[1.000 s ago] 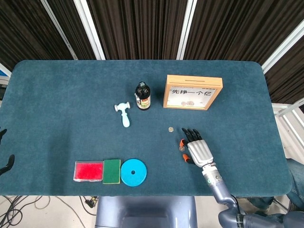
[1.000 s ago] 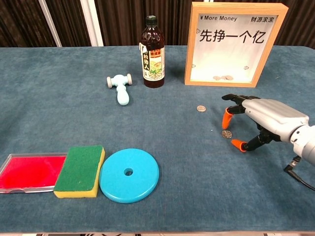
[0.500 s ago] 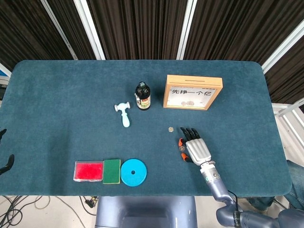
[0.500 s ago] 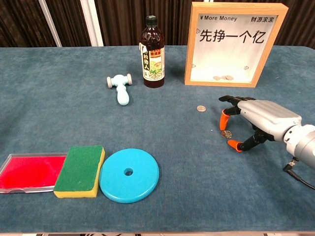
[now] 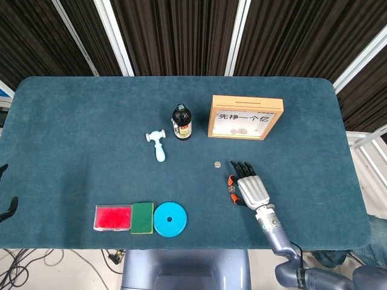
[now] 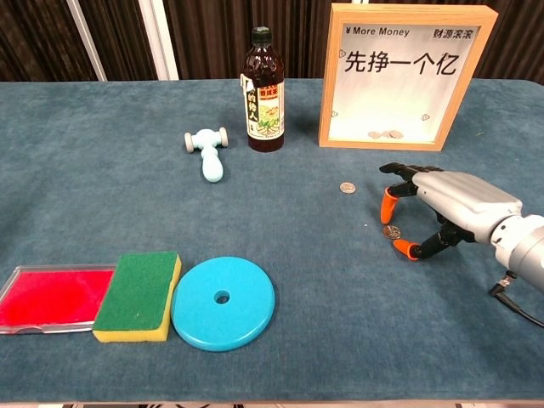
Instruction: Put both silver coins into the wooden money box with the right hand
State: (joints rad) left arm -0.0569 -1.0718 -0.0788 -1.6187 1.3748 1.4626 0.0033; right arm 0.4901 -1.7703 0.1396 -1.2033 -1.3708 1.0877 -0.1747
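One silver coin [image 6: 391,231] lies on the blue cloth between the orange-tipped finger and thumb of my right hand [image 6: 448,206]; the tips stand close on either side of it and do not hold it. In the head view this coin [image 5: 230,188] peeks out at the left side of the right hand [image 5: 249,187]. The other silver coin [image 6: 347,188] [image 5: 217,164] lies free, a little further left and back. The wooden money box [image 6: 408,76] [image 5: 245,118] stands upright behind them, with coins visible inside. Only dark fingertips of my left hand [image 5: 7,208] show at the table's left edge, apart and holding nothing.
A dark sauce bottle [image 6: 264,90] stands left of the box, with a pale blue toy hammer [image 6: 208,151] beside it. Along the front left sit a red tray [image 6: 47,297], a green-and-yellow sponge [image 6: 140,295] and a blue disc [image 6: 223,303].
My right hand has slid slightly left and its thumb and finger have drawn in closer around the nearer coin. Both coins lie where they were.
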